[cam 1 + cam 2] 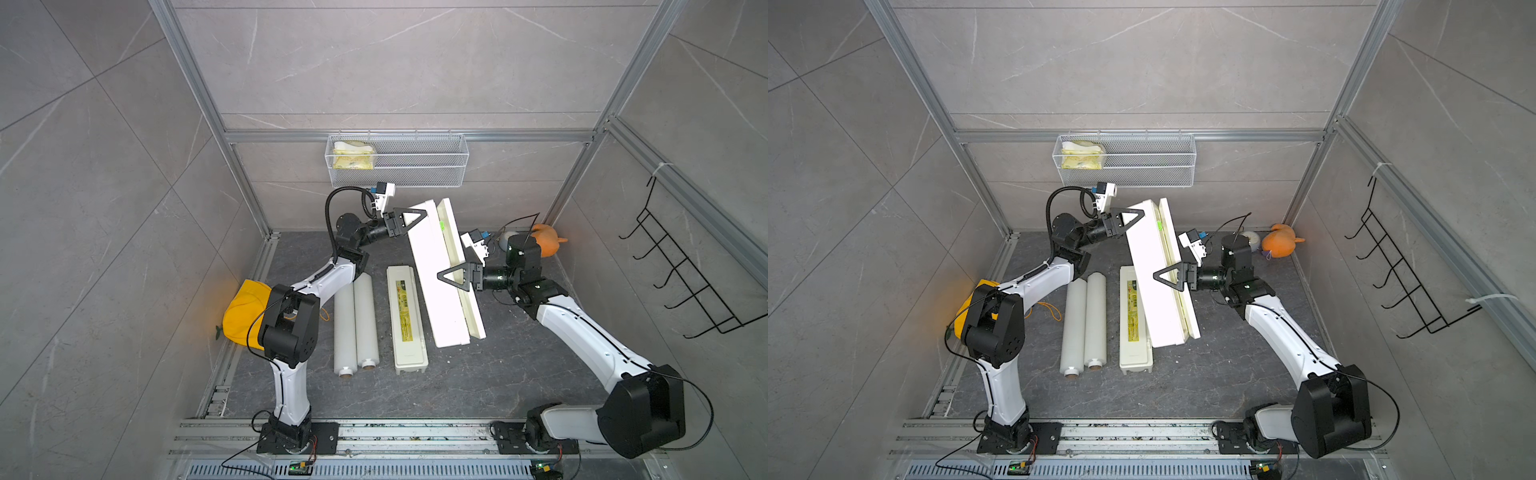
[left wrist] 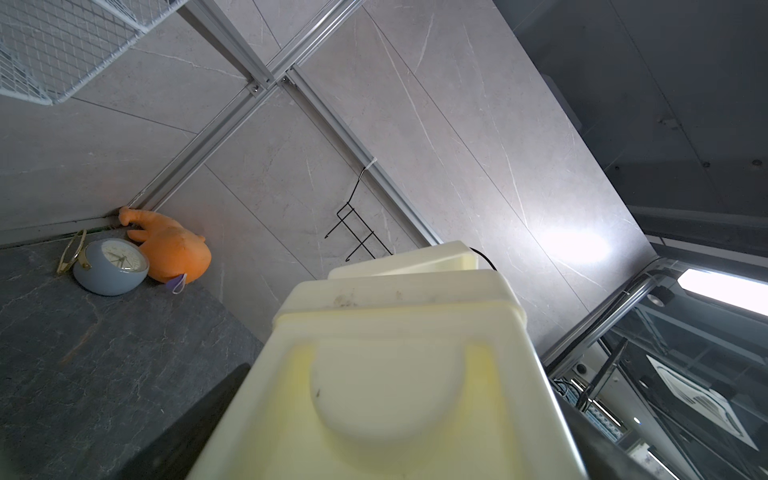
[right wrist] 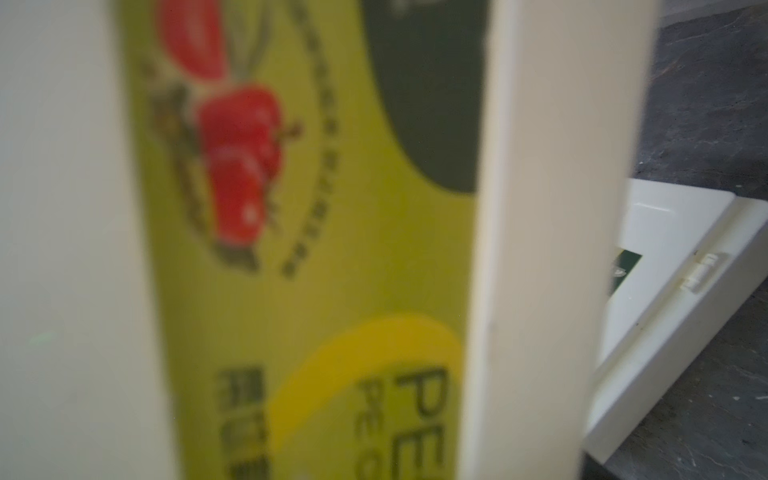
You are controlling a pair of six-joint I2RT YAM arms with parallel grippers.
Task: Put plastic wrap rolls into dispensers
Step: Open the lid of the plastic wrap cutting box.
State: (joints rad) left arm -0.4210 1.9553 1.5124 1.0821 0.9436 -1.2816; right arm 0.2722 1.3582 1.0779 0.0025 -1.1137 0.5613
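Observation:
Two plastic wrap rolls (image 1: pixel 355 324) (image 1: pixel 1084 326) lie side by side on the dark floor, with brown cores showing at their near ends. Right of them lies a closed cream dispenser (image 1: pixel 406 320) (image 3: pixel 665 266) with a yellow-green label. The other dispenser (image 1: pixel 432 270) (image 1: pixel 1152 266) (image 2: pixel 395 374) is lifted and tilted, its far end high and its lid (image 1: pixel 457 249) (image 3: pixel 311 249) ajar toward the right. My left gripper (image 1: pixel 415 217) (image 1: pixel 1136 214) is shut on its far end, with dark fingers (image 2: pixel 199 424) against its sides. My right gripper (image 1: pixel 446 277) (image 1: pixel 1160 276) straddles its middle. Its jaws are open.
A white wire basket (image 1: pixel 399 160) holding a yellow packet hangs on the back wall above the left gripper. A yellow cloth (image 1: pixel 245 311) lies at the left wall. An orange plush (image 1: pixel 548 239) and a clock (image 2: pixel 110 266) sit in the back right corner. A black hook rack (image 1: pixel 685 266) hangs on the right wall.

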